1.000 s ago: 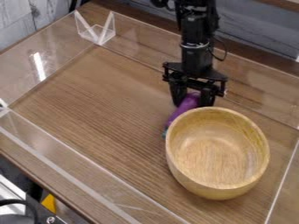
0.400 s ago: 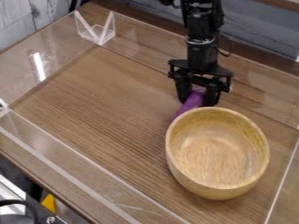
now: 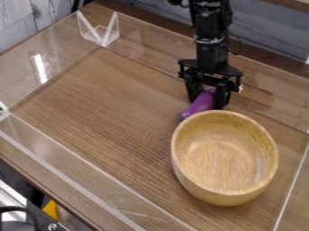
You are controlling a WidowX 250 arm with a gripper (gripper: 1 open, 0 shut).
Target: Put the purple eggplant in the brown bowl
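The purple eggplant (image 3: 196, 107) lies low over the wooden table, just behind the far left rim of the brown bowl (image 3: 225, 159). Its upper end sits between the black fingers of my gripper (image 3: 209, 94), which points straight down and is shut on it. Its lower end pokes out towards the bowl's rim. The bowl is empty and stands at the front right of the table. I cannot tell whether the eggplant touches the table or the rim.
Clear acrylic walls (image 3: 49, 68) fence the wooden table (image 3: 108, 108) on the left and front. A small clear plastic stand (image 3: 99, 29) sits at the back left corner. The arm (image 3: 210, 36) rises from the gripper towards the back.
The gripper has shifted a little to the right and towards the back, along the bowl's far rim, and the eggplant has gone with it.
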